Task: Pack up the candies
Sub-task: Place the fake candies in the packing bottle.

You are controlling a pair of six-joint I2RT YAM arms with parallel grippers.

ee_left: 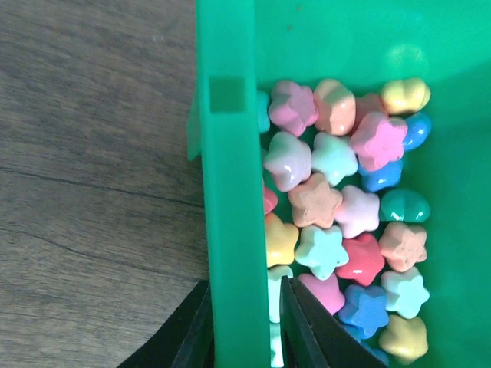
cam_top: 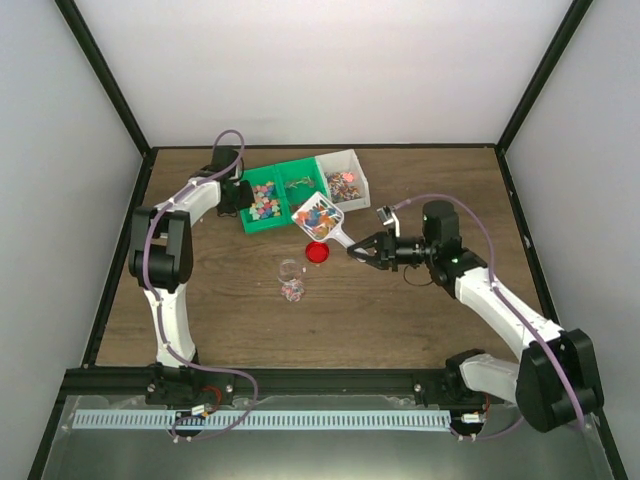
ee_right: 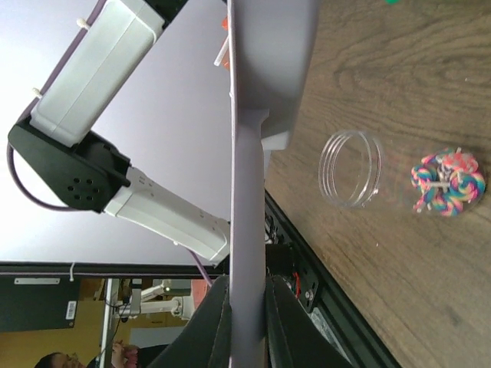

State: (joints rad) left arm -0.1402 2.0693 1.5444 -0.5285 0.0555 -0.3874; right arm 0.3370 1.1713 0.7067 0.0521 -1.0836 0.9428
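Note:
Mixed-colour star-shaped candies (ee_left: 337,207) fill the left compartment of a green tray (cam_top: 262,224). My left gripper (cam_top: 238,196) is opening around the tray's left wall (ee_left: 230,192), one finger (ee_left: 196,330) outside and one inside among the candies. My right gripper (cam_top: 360,250) is shut on the handle (ee_right: 249,230) of a white scoop (cam_top: 320,215). The scoop is loaded with candies and held just in front of the tray. A clear open jar (cam_top: 291,275) stands on the table with a few colourful sweets at its bottom (ee_right: 449,184).
A round red lid (cam_top: 317,252) lies on the table between the scoop and the jar. A white bin (cam_top: 358,170) with mixed small items adjoins the tray's right end. The tray's middle compartment (cam_top: 298,182) holds a few pieces.

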